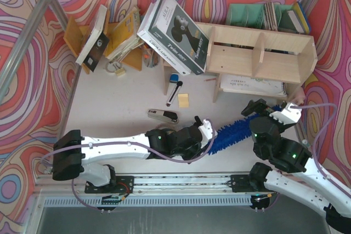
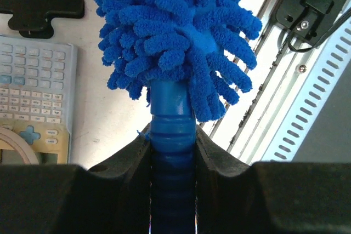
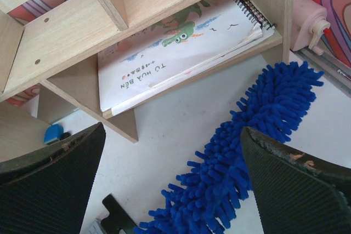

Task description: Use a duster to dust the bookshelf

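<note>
The bright-blue fluffy duster [image 1: 237, 129] lies slantwise low over the table in front of the bookshelf [image 1: 263, 45], its tip toward the shelf's right foot. My left gripper [image 1: 208, 135] is shut on the duster's ribbed blue handle [image 2: 173, 135], with the fluffy head [image 2: 181, 31] sticking straight out past the fingers. My right gripper [image 1: 260, 110] hovers open above the duster's far half [image 3: 247, 152], jaws wide, touching nothing. In the right wrist view the pale plywood bookshelf [image 3: 66, 42] fills the top of the frame.
A spiral notebook [image 3: 175, 47] lies on the shelf's lower tier. A pink object [image 3: 308, 17] stands by the shelf's right foot. A stapler [image 1: 163, 115], yellow note [image 1: 183, 100], marker [image 1: 175, 89], leaning box [image 1: 175, 34], orange rack [image 1: 118, 34] and green organizer [image 1: 252, 15] are around. A calculator [image 2: 33, 97] lies under the left arm.
</note>
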